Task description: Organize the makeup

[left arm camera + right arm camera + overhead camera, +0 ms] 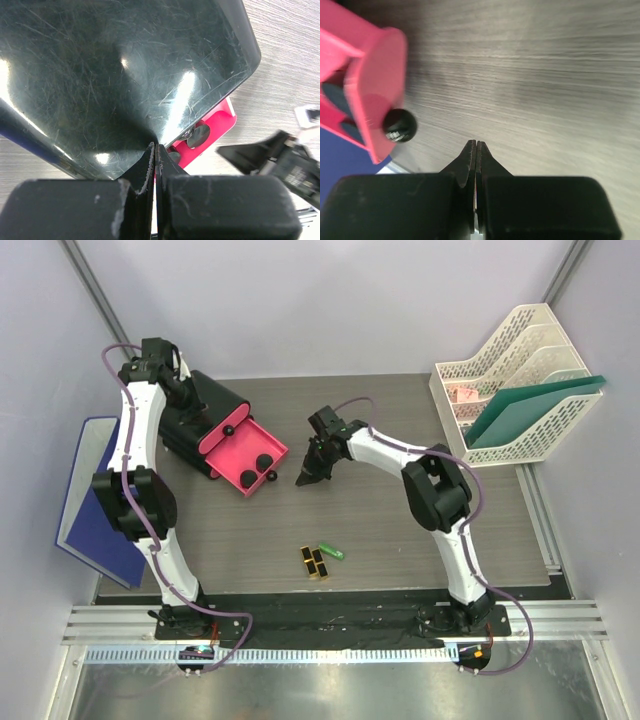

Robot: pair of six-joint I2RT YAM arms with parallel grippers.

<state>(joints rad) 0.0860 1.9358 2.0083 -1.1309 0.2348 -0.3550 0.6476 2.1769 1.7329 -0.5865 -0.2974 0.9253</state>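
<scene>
Right gripper [476,146]: jaws pressed shut, nothing between them, hanging just above the grey wood-grain table [560,75].
Beside it: open pink plastic drawer [370,80] with a round black knob [399,125], just left of the fingertips, not touching.
Left gripper [155,149]: jaws shut, empty, tips at the top of the glossy black box [125,65]; contact can't be told.
In drawer: two black round compacts [247,478] lying side by side near the drawer front.
On table, near edge: black-and-gold lipsticks [315,562] bunched together, small green tube [332,551] just to their right; both well apart from either gripper.
Right rear: white mesh file rack [520,390] holding green folders [530,410].
Left side: flat blue board [95,500] overhanging the table's edge.
</scene>
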